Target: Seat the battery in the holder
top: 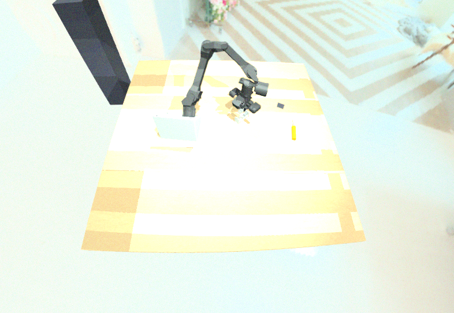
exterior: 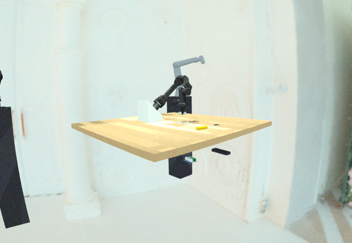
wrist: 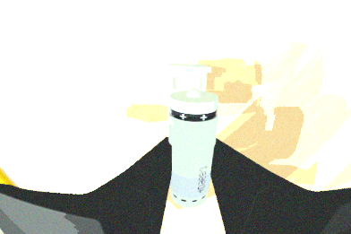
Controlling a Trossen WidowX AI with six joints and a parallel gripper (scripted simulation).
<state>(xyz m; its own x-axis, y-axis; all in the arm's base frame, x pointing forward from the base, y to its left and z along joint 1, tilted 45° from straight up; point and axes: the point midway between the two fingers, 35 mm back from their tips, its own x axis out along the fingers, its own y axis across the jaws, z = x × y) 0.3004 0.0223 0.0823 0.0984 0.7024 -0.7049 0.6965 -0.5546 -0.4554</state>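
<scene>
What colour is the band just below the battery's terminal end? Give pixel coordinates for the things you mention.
Black, with white plus signs on the battery (wrist: 193, 145); the wrist view shows it best.
</scene>
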